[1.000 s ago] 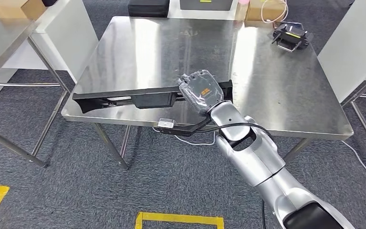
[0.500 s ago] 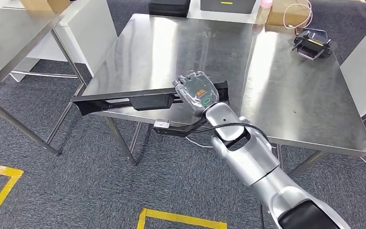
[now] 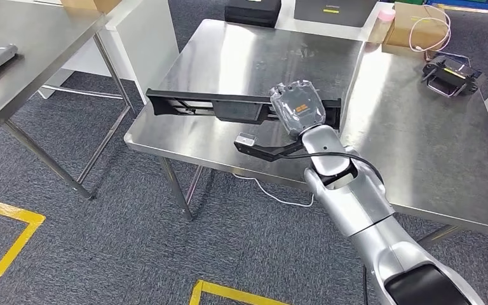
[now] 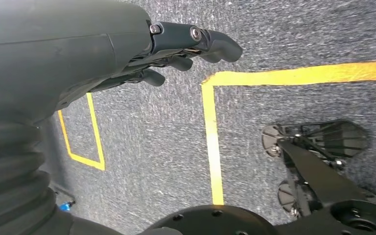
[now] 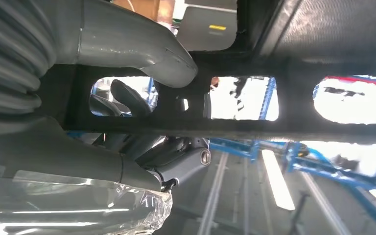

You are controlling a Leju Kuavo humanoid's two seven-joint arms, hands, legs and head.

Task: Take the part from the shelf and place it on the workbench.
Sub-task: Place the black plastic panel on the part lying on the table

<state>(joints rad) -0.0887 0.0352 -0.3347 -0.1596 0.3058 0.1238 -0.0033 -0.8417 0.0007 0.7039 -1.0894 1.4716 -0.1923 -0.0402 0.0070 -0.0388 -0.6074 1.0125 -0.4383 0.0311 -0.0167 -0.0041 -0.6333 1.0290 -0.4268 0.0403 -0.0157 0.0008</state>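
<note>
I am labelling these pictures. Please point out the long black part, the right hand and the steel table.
long black part (image 3: 194, 105), head view, on its left half.
right hand (image 3: 300, 108), head view, on its back.
steel table (image 3: 254, 57), head view, on bare top.

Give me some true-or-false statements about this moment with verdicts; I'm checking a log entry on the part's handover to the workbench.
1. The right hand grips the long black part. True.
2. The part lies flat on the floor. False: it is held over the steel workbench, one end jutting past the bench's left edge.
3. The left hand holds a yellow tool. False: it holds nothing and hangs over grey carpet marked with yellow tape lines.
4. A black device sits on the far right of the bench. True.
5. A cardboard box with a coiled cable stands beyond the bench. True.
</note>
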